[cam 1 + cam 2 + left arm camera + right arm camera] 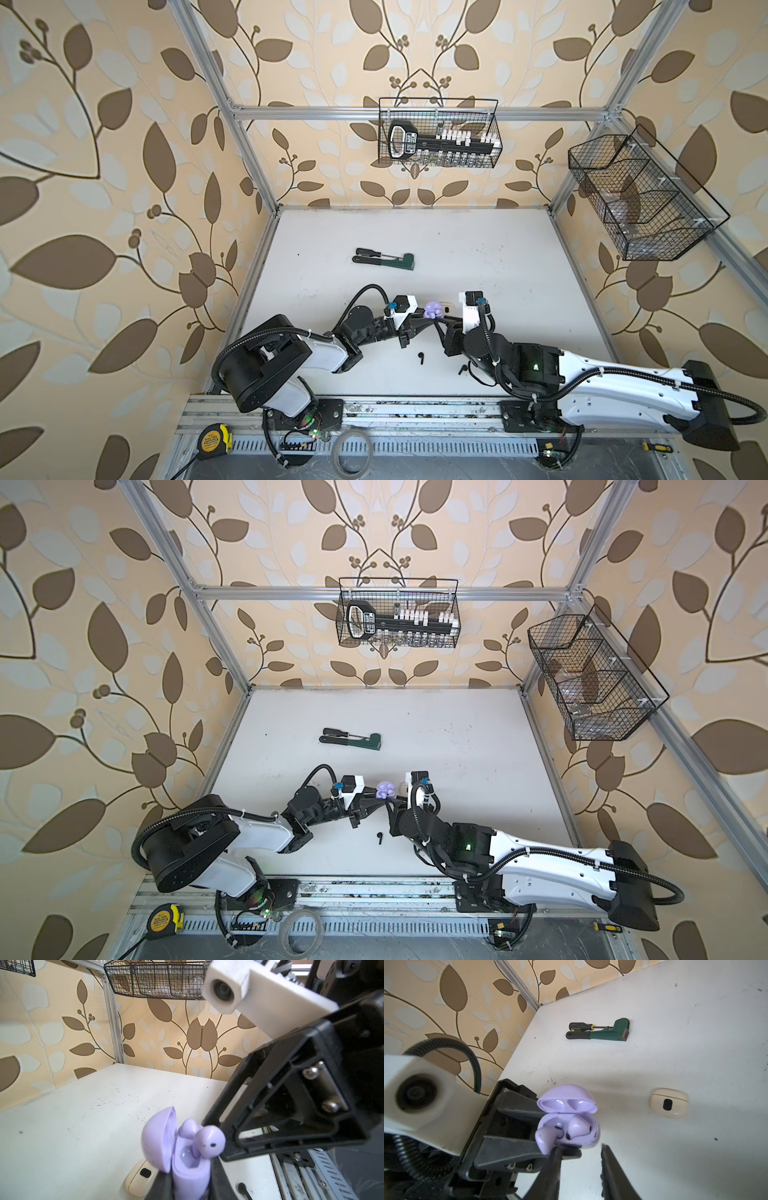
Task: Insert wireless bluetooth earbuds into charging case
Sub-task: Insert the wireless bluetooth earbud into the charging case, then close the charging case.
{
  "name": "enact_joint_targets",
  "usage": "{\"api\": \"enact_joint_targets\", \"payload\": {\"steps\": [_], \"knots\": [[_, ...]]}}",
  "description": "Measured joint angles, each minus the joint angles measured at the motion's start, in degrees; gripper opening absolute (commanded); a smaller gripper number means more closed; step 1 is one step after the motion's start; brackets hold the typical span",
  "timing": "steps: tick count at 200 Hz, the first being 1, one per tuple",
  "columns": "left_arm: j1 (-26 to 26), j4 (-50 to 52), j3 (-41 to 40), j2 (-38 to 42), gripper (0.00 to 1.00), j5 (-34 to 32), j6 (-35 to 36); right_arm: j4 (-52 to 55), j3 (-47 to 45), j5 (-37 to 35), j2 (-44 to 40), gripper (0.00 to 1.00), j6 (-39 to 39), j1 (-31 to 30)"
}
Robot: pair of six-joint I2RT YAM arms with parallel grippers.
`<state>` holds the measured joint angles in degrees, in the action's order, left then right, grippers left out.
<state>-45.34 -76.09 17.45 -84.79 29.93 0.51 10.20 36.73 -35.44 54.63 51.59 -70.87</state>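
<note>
Open lilac case (pixel 592 1136): one bud (pixel 578 1126) seated, one protruding; cream case (pixel 668 1103) shut.

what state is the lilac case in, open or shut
Open. The case has its lid swung back, both hollows showing, and two lilac buds sit in its wells, one not fully in.

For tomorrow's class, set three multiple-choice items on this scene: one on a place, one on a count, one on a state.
1. Where is the cream case? A on the floor; B on the table; C on a shelf.
2. How many black earbuds lie on the table? A one; B four; C two.
3. The lid of the lilac case is: A open; B shut; C missing.
Answers: B, it rests flat there; C, two lie loose there; A, it stands hinged up, case in the left gripper.
</note>
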Motion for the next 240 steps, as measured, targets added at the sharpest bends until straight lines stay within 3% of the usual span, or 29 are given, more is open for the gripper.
{"api": "enact_joint_targets", "payload": {"steps": [71, 116, 133, 151, 197, 240], "knots": [[0.02, 0.55, -0.70, 0.74, 0.00, 0.15, 1.14, 1.64, 2.73, -0.74, 1.60, 0.39, -1.29, -0.11], [0.00, 1.42, -1.05, 3.80, 0.00, 2.27, 2.19, 7.13, 4.46, -3.85, -4.33, 0.58, -2.05, -0.15], [0.00, 2.23, -1.07, 4.24, 0.00, 3.41, 2.56, 8.13, 4.63, -4.92, -7.32, 0.59, -2.67, 0.07], [0.00, 2.47, -1.36, 4.72, 0.00, 5.16, 2.82, 8.85, 4.63, -5.05, -8.28, 0.53, -3.41, 1.40], [0.00, 3.52, -2.32, 8.31, 0.00, 11.19, 2.97, 2.64, -1.16, 5.03, -5.18, 0.47, -5.46, 13.27], [0.00, 8.72, -2.14, 9.97, 0.00, 14.71, 4.04, -3.52, -3.34, 11.21, -3.72, 0.51, -9.22, 11.43]]}}
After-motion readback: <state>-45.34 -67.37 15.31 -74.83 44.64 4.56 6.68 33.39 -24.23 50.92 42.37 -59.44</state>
